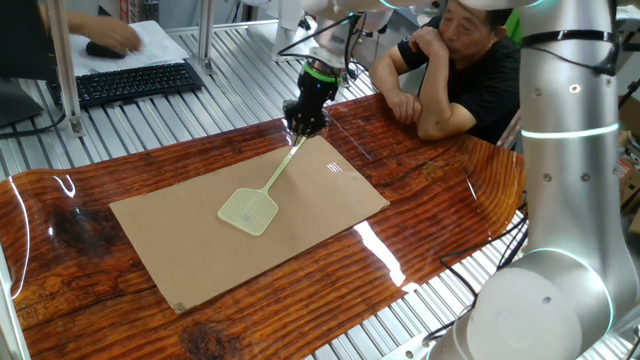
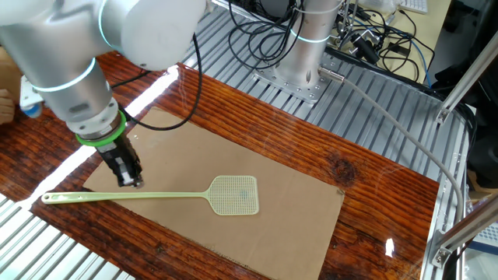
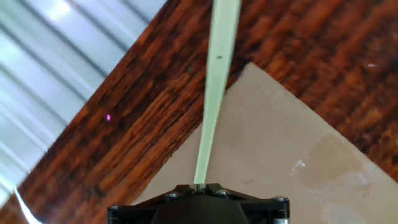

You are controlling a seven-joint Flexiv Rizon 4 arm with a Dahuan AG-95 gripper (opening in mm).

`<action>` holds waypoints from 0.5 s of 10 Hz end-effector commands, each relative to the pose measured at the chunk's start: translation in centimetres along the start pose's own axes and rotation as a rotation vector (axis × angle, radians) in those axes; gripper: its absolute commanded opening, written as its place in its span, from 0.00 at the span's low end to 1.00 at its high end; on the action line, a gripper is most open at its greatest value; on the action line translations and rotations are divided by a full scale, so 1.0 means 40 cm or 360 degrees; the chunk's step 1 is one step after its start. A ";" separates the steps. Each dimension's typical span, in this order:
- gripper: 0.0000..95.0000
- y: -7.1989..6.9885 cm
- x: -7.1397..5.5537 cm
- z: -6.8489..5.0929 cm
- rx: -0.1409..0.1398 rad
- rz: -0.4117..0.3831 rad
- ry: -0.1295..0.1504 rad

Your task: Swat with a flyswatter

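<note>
The pale yellow-green flyswatter (image 1: 248, 210) lies with its mesh head on the cardboard sheet (image 1: 310, 215). Its thin handle runs beneath my gripper (image 1: 304, 128) at the sheet's far corner. In the other fixed view the gripper (image 2: 131, 181) sits over the handle about midway along, with the head (image 2: 235, 194) to the right and the handle's free end reaching past the sheet's left edge. In the hand view the handle (image 3: 211, 106) comes out from beneath the jaws at the bottom and runs up over the sheet's corner and the table. The gripper (image 3: 199, 185) is shut above the handle.
The cardboard lies on a glossy wooden table (image 1: 440, 190). A person in black (image 1: 460, 70) leans with folded arms on the table's far edge, close to the gripper. A keyboard (image 1: 125, 82) sits at the back left. The arm's base (image 2: 302, 47) and cables stand beyond the table.
</note>
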State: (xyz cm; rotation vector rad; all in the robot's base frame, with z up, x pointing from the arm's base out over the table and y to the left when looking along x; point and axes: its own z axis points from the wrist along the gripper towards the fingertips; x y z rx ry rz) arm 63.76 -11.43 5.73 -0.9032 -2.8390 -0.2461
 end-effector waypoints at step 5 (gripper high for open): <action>0.00 -0.041 0.115 -0.009 0.0175 -0.0085 -0.0166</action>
